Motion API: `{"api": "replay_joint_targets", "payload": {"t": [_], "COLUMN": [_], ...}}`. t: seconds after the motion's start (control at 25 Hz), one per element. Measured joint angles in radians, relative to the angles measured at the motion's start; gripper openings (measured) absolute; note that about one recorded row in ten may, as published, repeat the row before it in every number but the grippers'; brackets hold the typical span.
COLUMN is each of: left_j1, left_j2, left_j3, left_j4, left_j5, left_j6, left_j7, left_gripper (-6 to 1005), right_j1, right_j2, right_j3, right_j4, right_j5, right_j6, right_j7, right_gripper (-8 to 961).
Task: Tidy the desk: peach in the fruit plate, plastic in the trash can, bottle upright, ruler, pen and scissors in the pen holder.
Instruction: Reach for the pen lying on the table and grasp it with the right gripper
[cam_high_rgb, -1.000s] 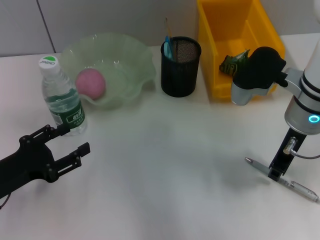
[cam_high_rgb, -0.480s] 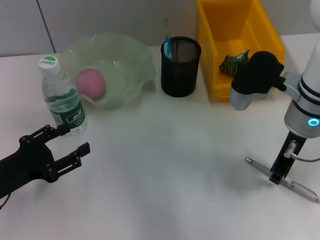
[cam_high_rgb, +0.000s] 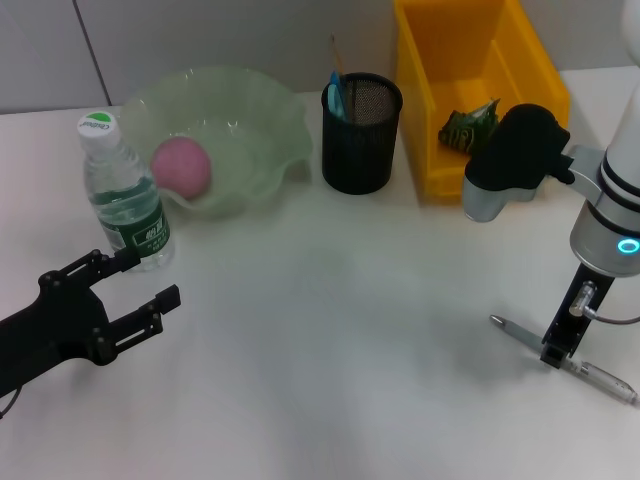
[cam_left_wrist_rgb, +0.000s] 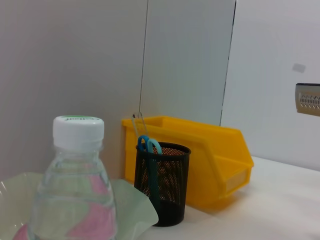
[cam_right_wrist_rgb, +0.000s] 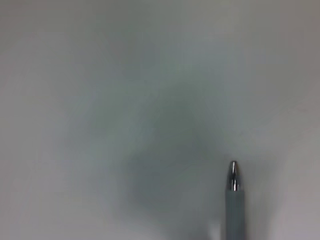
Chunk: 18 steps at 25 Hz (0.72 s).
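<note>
White desk (cam_high_rgb: 330, 350) fills the head view. At lower right lies the pen (cam_high_rgb: 575, 362), flat, with the right gripper (cam_high_rgb: 555, 350) down on its middle; whether the fingers have closed on it I cannot tell. Slim, stiff, light and probably slick, it looks best pinched across the barrel mid-length. At lower left, the left gripper (cam_high_rgb: 140, 285) rests open, holding nothing, beside the upright bottle (cam_high_rgb: 125, 195).

We see a plain room like a lab or test office. A bare white table (cam_high_rgb: 330, 330) stands by smooth grey wall panels (cam_left_wrist_rgb: 185, 60). A yellow bin (cam_high_rgb: 470, 60) and a black mesh pen holder (cam_high_rgb: 361, 133) sit on it.
</note>
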Motion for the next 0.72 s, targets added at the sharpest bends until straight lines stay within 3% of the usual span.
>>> {"api": "replay_joint_targets", "payload": {"t": [0.72], "left_j1": [0.0], "left_j2": [0.0], "left_j3": [-0.001], "left_j4": [0.0], "left_j5": [0.0], "left_j6": [0.0], "left_j7": [0.0], "left_gripper": [744], "right_j1": [0.004], "right_j2": [0.002], "right_j3": [-0.011], "right_j4": [0.016], "right_j5": [-0.001], "right_j6": [0.001], "right_j7": [-0.001], "right_gripper": [237]}}
